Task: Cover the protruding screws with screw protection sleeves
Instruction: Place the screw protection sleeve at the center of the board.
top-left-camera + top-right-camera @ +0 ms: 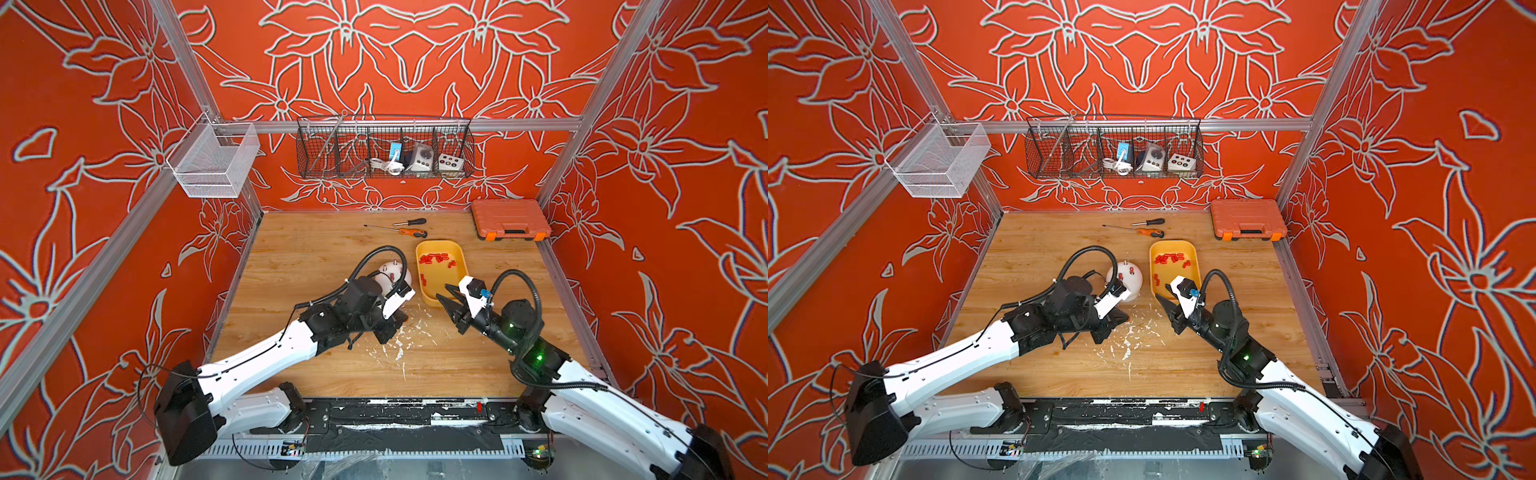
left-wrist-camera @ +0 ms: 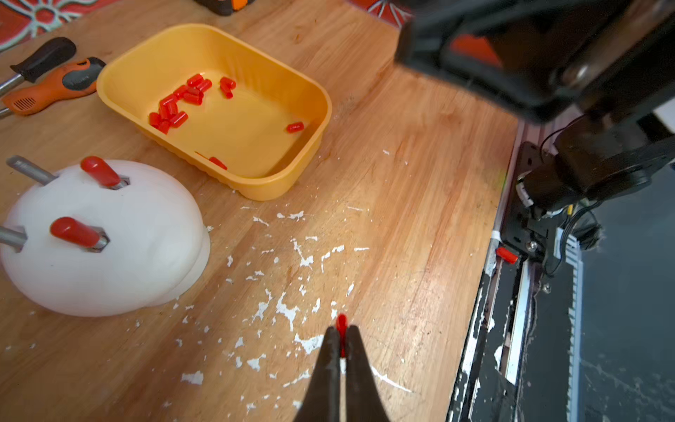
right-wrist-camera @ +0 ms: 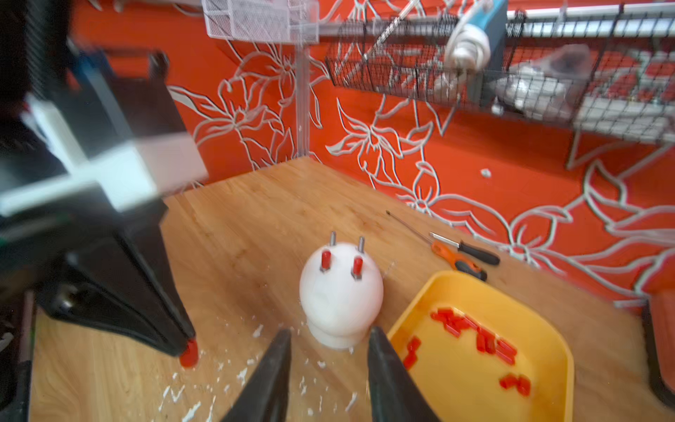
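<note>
1. My left tool [image 2: 341, 330] pinches one sleeve [image 2: 342, 320] low by the table [image 2: 420, 182], near the dome [image 2: 109, 255]; my right tool [image 3: 328, 334] gapes empty.
2. Two screws [image 3: 332, 239] stand bare; the next move calls for aligning the sleeve over one.

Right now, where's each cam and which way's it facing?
Top views: high behind the robot, looking down at the table; left arm and right arm show.
Left wrist: on the left arm, looking along the left pincer, shut on a sleeve.
Right wrist: behind the open right pincer, facing the back wall.
Shared: all show the dome and yellow tray.
</note>
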Robot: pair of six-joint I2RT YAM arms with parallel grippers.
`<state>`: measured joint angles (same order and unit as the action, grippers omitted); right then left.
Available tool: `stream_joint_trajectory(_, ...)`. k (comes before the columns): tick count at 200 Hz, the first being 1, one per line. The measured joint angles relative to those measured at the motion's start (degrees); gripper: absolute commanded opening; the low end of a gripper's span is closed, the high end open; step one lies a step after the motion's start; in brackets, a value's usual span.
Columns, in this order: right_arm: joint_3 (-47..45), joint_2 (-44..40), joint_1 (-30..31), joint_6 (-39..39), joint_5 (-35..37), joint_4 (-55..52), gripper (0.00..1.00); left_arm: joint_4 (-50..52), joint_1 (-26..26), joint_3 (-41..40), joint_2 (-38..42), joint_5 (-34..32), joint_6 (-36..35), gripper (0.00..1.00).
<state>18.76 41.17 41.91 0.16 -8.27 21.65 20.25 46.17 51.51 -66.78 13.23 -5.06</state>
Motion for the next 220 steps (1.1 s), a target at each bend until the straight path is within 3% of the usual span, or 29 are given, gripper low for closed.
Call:
stream_joint_trajectory(34, -11.4, -8.0, 0.0, -0.9, 6.7, 1.6, 0.45, 12.7, 2.8, 7.0, -5.2, -2.8, -4.5, 0.00)
stream_joint_trajectory(93, -13.6, -33.8, 0.0, -2.0, 14.7, -0.1, 0.52, 27.5, 6.7, 13.3, -20.9, -6.4, -15.7, 0.00)
stream_joint_trajectory(178, -13.7, -34.4, 0.0, -2.1, 16.8, -5.9, 0.53, 33.1, 9.0, 21.0, -37.5, -7.6, -26.1, 0.00)
stream_joint_trajectory(220, -13.7, -38.8, 0.0, -2.1, 18.5, -7.7, 0.54, 33.3, 9.0, 21.2, -39.9, -7.9, -28.7, 0.02)
